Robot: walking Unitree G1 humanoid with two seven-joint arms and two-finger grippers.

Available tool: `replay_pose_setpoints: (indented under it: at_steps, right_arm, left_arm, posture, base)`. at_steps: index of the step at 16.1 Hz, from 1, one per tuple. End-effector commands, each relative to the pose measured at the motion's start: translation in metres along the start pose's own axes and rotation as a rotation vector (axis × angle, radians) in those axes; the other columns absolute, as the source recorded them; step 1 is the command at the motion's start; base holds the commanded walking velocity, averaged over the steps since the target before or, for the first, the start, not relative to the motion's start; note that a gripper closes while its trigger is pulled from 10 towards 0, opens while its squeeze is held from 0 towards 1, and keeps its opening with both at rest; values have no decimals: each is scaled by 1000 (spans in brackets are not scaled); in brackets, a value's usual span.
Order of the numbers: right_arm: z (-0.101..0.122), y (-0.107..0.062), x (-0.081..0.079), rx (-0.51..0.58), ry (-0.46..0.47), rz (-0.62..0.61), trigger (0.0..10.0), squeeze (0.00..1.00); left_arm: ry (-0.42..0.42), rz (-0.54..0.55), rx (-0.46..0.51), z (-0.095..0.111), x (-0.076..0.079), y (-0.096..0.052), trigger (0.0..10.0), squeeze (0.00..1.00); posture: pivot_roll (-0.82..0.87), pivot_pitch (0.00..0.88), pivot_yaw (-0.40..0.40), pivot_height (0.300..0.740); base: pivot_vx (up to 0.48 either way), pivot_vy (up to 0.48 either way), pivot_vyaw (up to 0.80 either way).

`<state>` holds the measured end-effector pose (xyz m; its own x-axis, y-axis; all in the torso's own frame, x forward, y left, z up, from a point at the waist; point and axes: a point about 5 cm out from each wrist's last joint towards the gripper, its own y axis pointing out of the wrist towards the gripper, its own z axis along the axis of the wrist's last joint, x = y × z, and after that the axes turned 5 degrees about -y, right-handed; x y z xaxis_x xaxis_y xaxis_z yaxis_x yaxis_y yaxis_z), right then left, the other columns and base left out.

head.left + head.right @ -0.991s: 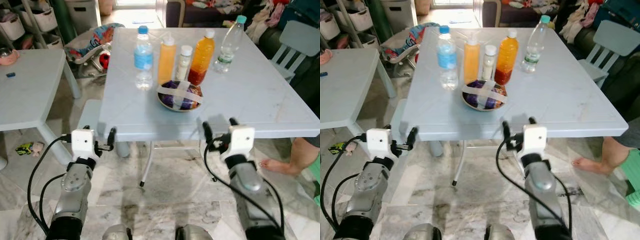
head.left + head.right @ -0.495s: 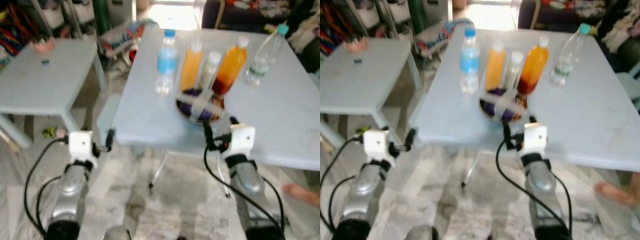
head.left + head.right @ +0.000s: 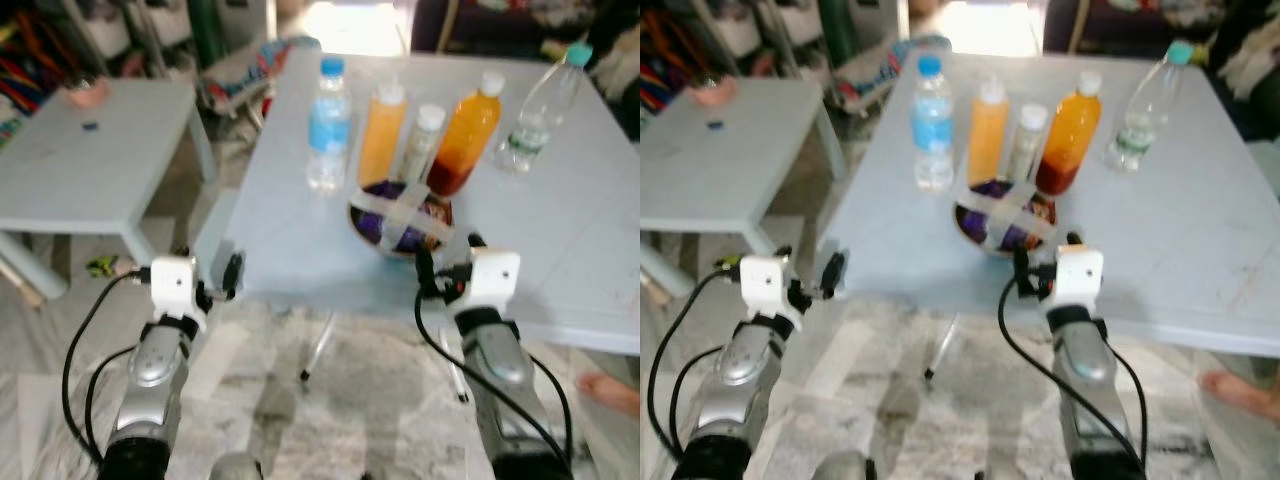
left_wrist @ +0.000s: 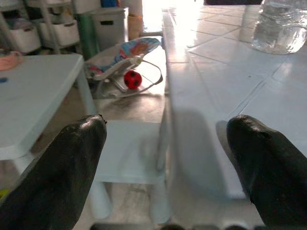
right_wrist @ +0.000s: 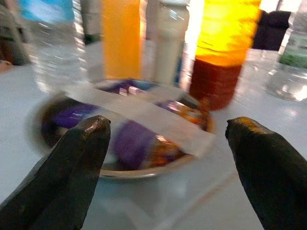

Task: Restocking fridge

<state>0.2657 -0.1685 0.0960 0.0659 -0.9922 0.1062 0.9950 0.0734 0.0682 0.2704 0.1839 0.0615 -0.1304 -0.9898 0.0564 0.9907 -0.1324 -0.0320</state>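
Centrally, on the pale blue table (image 3: pixel 560 240): a shallow bowl (image 3: pixel 400 218) of purple-wrapped items, crossed by two strips of pale tape, near the table's front edge. Just behind the bowl, a row of bottles: a water bottle with a blue cap and label (image 3: pixel 328 125), an orange squeeze bottle (image 3: pixel 382 135), a slim white-capped bottle (image 3: pixel 421 142), and a juice bottle (image 3: pixel 465 133) orange above and red near its base. Further behind the bowl and to its right, a clear bottle with a teal cap (image 3: pixel 540 110), well apart from the row.

Just in front of the bowl, at the table's edge, the right gripper (image 5: pixel 165 163), fingers spread wide with nothing between them, bowl left of the gap's centre in the wrist view. Off to the bowl's left, by the table's front corner, the left gripper (image 4: pixel 168 163), likewise spread and holding nothing.

Beyond the table's left side, a second, lower pale table (image 3: pixel 90 170) with a pink object (image 3: pixel 84 92), possibly a cup, too blurred to tell. Marbled tile floor (image 3: pixel 300 420) beneath. A baby bouncer (image 4: pixel 127 57) with a red ball (image 4: pixel 132 80) on the floor past the table's far left corner, storage shelves (image 4: pixel 53 28) beside it.
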Motion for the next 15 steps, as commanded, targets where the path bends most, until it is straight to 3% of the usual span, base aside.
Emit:
replay_pose_setpoints:
  at_steps: [1, 3, 5, 10, 13, 15]
  right_arm:
    - [1, 2, -2, -7, 21, -3, 10000, 0]
    - [0, 7, -7, -24, 91, -22, 10000, 0]
    - [4, 12, -8, -18, 104, -18, 10000, 0]
    - [9, 39, -9, -48, 220, -53, 10000, 0]
    - [7, 57, -21, -118, 299, -59, 10000, 0]
    - [6, 60, -28, -148, 321, -48, 10000, 0]
  left_arm:
    - [7, 9, 0, 1, -3, -1, 10000, 0]
    - [12, 5, 1, 2, -3, -2, 10000, 0]
    - [15, 1, 2, 2, -3, -2, 10000, 0]
    - [24, -11, -7, 1, -2, -6, 10000, 0]
    - [32, -19, -12, 2, -2, -8, 10000, 0]
    - [34, -22, -11, 3, -1, -7, 10000, 0]
  posture:
    - [-10, 31, -2, 740]
    - [-5, 34, 1, 740]
    - [-4, 39, 3, 740]
    - [13, 66, 9, 740]
    - [24, 73, 10, 740]
    - [28, 72, 7, 740]
  base:
    - [0, 0, 0]
    - [0, 0, 0]
    - [0, 0, 0]
    - [0, 0, 0]
    - [0, 0, 0]
    - [0, 0, 0]
